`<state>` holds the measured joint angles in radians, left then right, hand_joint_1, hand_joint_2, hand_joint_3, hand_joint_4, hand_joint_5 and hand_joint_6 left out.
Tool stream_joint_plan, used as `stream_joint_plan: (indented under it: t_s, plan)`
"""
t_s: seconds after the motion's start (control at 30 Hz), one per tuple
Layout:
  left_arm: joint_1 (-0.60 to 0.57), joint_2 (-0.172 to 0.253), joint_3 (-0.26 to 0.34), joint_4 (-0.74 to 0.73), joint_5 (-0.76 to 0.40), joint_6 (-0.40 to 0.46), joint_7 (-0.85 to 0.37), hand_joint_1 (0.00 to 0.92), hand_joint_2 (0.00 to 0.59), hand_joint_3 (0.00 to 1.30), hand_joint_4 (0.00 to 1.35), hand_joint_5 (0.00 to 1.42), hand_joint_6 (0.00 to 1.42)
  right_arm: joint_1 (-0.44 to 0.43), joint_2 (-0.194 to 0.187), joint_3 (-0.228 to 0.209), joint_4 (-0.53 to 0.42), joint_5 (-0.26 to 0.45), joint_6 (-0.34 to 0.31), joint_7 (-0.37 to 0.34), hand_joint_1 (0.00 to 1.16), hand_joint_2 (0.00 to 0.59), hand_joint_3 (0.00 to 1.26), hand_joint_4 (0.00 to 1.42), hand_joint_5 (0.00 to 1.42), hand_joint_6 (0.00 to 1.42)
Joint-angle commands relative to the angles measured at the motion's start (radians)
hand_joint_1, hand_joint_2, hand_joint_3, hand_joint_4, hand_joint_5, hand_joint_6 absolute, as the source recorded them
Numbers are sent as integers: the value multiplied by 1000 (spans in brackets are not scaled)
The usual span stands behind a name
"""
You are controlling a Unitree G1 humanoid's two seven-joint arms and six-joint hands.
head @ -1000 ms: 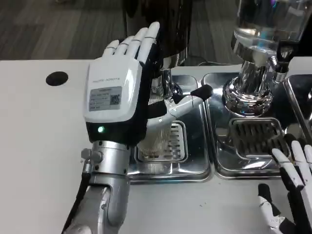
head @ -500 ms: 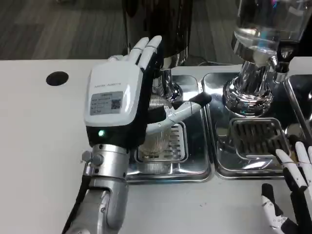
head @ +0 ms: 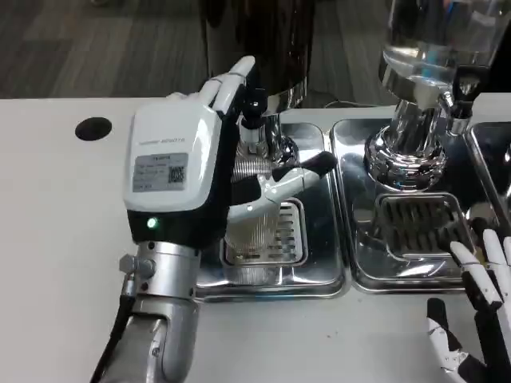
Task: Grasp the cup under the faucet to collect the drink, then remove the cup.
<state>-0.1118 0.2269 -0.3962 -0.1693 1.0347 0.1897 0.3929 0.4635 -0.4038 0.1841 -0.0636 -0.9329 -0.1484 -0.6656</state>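
Nearest the camera, at the lower right corner, the right hand [head: 477, 319] is seen resting low over the table edge, its fingers spread and nothing held; it is judged to be kept there simply out of the way, since the work lies with the other arm.

Further in, the left hand [head: 192, 163] is raised with its white back toward the camera, over the left drip tray [head: 319, 275]. A clear ribbed cup [head: 254, 211] is partly hidden by it: the thumb is laid across the cup's front while the remaining fingers [head: 227, 80] reach up to the faucet above it (how firmly they press cannot be told, as the hand's back hides the contact). The cup stands upright on the tray's grate, so that any spill would be caught by the steel basin.

Directly above the cup's mouth the faucet [head: 254, 112] of the dark dispenser [head: 263, 40] is found, which is presumably why the cup is kept at that spot: the drink can fall straight in. Whether liquid is running cannot be told.

To the right, a second drip tray [head: 363, 263] lies beneath a clear dispenser [head: 439, 40], unused.
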Motion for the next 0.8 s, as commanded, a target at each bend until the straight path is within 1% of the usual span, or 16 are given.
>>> stream_joint_plan:
  t_s: [0.03, 0.37, 0.8]
  plan:
    - [40, 9, -2, 9, 18, 1, -13, 0, 67, 242, 329, 606, 515, -3, -1, 0, -2, 3, -10, -3, 277, 474, 184, 0, 0, 65]
    - [68, 2, -9, -1, 24, -4, -3, 0, 67, 248, 328, 606, 519, 1, 2, 1, 2, 3, -16, -7, 282, 476, 184, 0, 0, 65]
    - [93, 4, -14, 3, 24, -10, 5, 0, 68, 259, 328, 606, 521, 5, 5, 1, 4, 5, -26, -11, 285, 477, 184, 0, 0, 65]
